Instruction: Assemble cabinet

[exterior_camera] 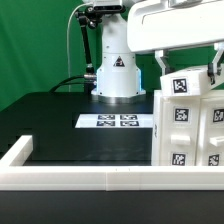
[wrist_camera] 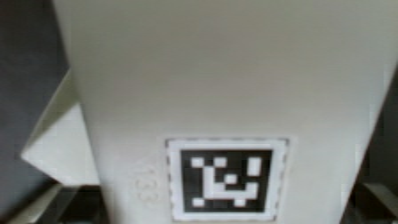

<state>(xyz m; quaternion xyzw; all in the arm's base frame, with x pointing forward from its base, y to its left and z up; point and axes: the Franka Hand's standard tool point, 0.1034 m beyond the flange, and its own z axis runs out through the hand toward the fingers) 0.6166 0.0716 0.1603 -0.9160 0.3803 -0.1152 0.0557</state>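
Note:
The white cabinet shell (exterior_camera: 186,125) stands upright at the exterior view's right, close behind the front rim, with several black-and-white tags on its faces. My gripper (exterior_camera: 188,68) comes down on a white block on its top, one dark finger on each side. In the wrist view the block (wrist_camera: 214,90) fills the frame as a white panel with one tag low down. The gripper (wrist_camera: 217,208) has its dark fingers (wrist_camera: 50,206) at both edges of that panel, pressed against it. I cannot see whether the shell's base touches the table. The block is a separate tagged piece, held between the fingers.
The marker board (exterior_camera: 112,121) lies flat on the black table in the middle, in front of the arm's base (exterior_camera: 116,76). A low white rim (exterior_camera: 90,178) frames the table's front and the exterior view's left side. A green backdrop stands behind.

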